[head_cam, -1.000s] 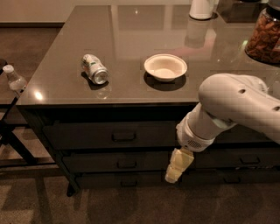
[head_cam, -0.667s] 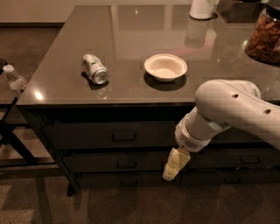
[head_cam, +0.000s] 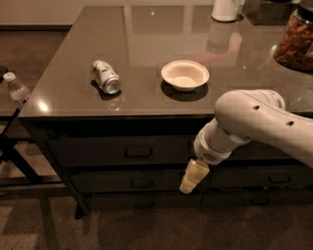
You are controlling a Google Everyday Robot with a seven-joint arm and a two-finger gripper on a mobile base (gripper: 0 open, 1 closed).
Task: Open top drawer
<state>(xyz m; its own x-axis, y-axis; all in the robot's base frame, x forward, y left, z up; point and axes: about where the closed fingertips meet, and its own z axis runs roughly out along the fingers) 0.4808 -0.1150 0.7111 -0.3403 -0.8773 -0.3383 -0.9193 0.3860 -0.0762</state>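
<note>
Slightly, I am sliding my gripper (head_cam: 194, 176) closer to the handle (head_cam: 139, 152) of the shut top drawer (head_cam: 90, 151); clenched or not, I cannot tell.

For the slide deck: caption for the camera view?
Gripper hangs below the closed top drawer, its handle untouched.

Brown carpet floor (head_cam: 146, 229); glossy grey countertop (head_cam: 146, 34) with light reflections; pale wall (head_cam: 34, 12) behind.
</note>
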